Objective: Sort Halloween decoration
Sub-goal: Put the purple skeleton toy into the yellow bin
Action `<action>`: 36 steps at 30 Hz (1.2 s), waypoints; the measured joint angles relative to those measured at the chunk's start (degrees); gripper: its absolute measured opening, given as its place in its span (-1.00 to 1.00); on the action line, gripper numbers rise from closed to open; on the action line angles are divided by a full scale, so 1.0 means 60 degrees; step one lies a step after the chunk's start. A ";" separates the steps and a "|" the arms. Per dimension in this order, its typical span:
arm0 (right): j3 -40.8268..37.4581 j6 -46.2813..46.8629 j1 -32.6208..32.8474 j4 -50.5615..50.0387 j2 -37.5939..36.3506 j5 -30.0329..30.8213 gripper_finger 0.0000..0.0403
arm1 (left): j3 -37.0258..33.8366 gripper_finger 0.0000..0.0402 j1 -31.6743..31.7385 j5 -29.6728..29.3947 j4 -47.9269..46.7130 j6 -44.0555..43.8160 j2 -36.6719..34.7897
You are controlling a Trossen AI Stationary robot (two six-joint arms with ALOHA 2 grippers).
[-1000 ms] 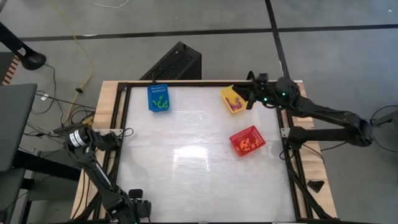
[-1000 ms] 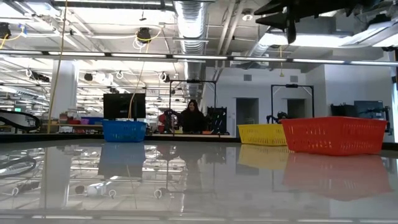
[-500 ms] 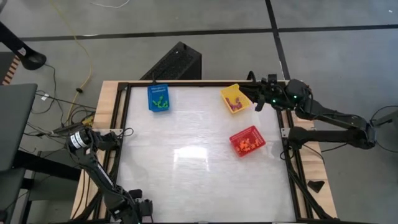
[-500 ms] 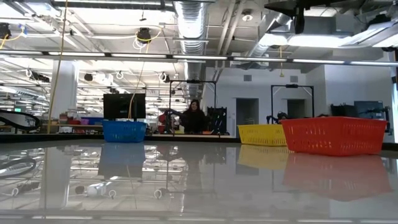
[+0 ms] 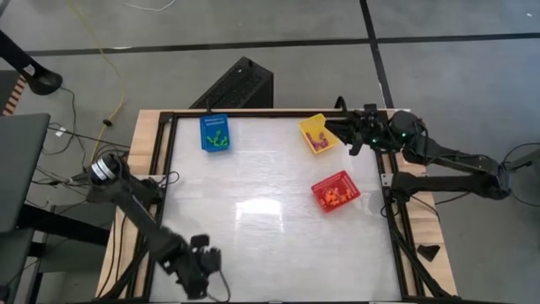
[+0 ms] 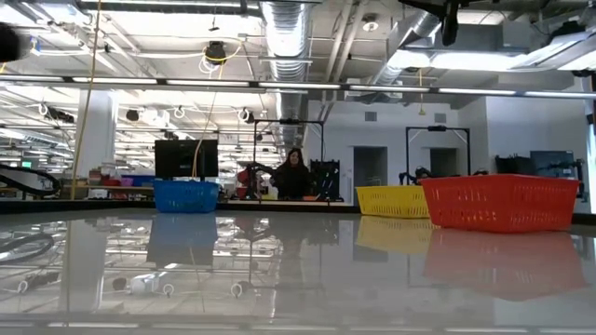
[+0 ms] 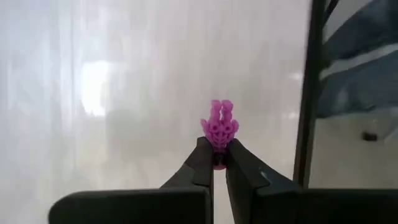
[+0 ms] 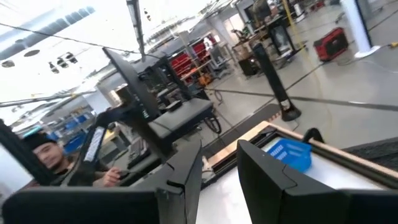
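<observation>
Nearest me, my left gripper [image 7: 217,163] is clamped on a purple piece [image 7: 219,127] at the table's [image 5: 253,245] near edge; it needs binning. Farther off, the red basket [image 5: 336,192], yellow basket [image 5: 318,134] and blue basket [image 5: 214,133] hold sorted pieces. My right gripper [image 8: 219,163] hangs parted, empty, beside the yellow one.

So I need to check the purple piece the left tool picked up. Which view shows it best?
The left wrist view: the purple piece sits pinched between the left tool, sharp against the pale table. The high view shows only that tool near the table's front edge, the piece too small to see. The low and right wrist views don't show it.
</observation>
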 joint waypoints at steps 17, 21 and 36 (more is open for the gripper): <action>-0.0007 -0.0163 0.0899 0.1426 -0.0087 0.0044 -0.35 | 0.0023 -1.00 0.7386 0.4477 0.4198 0.8112 0.0133; -0.0005 0.0177 0.0901 0.1664 -0.0130 0.0047 -0.35 | 0.0023 -1.00 0.8708 0.7971 0.4322 0.8948 0.0380; -0.0004 0.0425 0.1067 0.1695 -0.0234 0.0627 -0.35 | 0.0479 -1.00 1.1941 1.0208 1.1189 0.4854 0.1795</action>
